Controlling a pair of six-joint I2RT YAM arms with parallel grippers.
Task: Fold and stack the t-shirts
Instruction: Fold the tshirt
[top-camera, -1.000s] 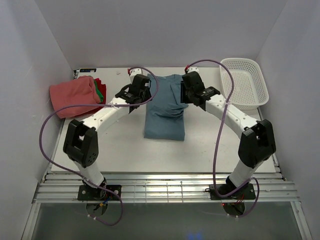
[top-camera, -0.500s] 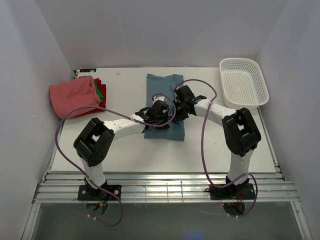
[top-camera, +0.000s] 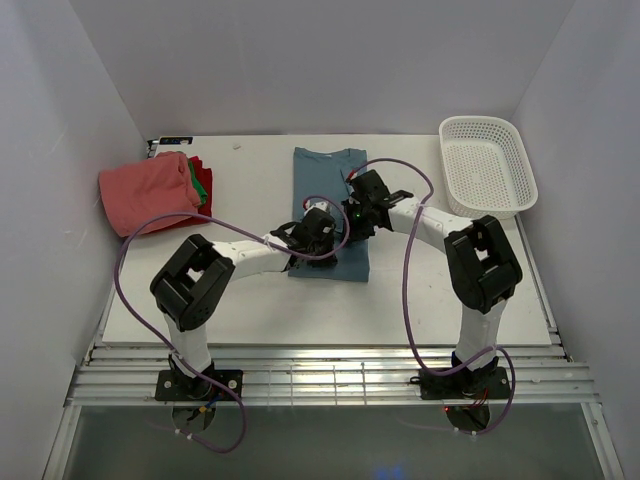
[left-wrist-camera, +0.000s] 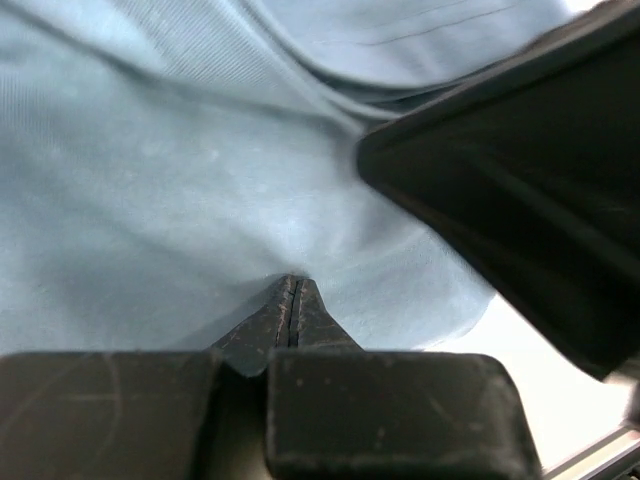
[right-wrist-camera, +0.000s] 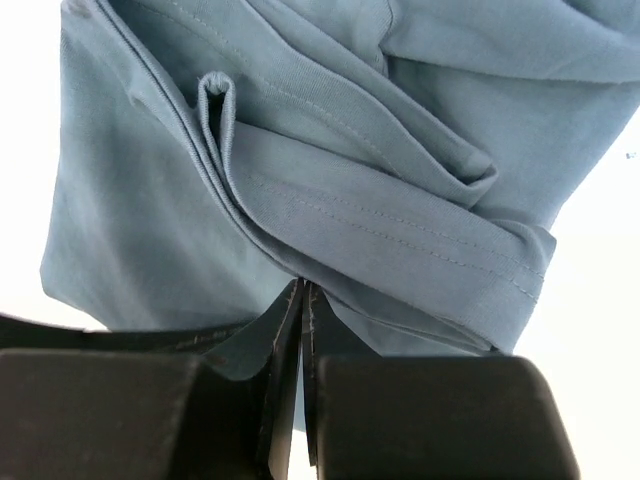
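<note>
Now left end effector (left-wrist-camera: 292, 288) and right end effector (right-wrist-camera: 302, 292) newly grip teal t-shirt (top-camera: 325, 166).

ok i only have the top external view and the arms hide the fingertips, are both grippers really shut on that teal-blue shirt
observer: the left wrist view shows the left gripper shut, pinching a pucker of the dusty teal-blue cotton t-shirt
operator: and the right
observer: the right gripper is shut too, closed on the shirt's stacked edge layers
operator: any table showing there
observer: yes, bare white table lies to the right of the stitched hem
</note>
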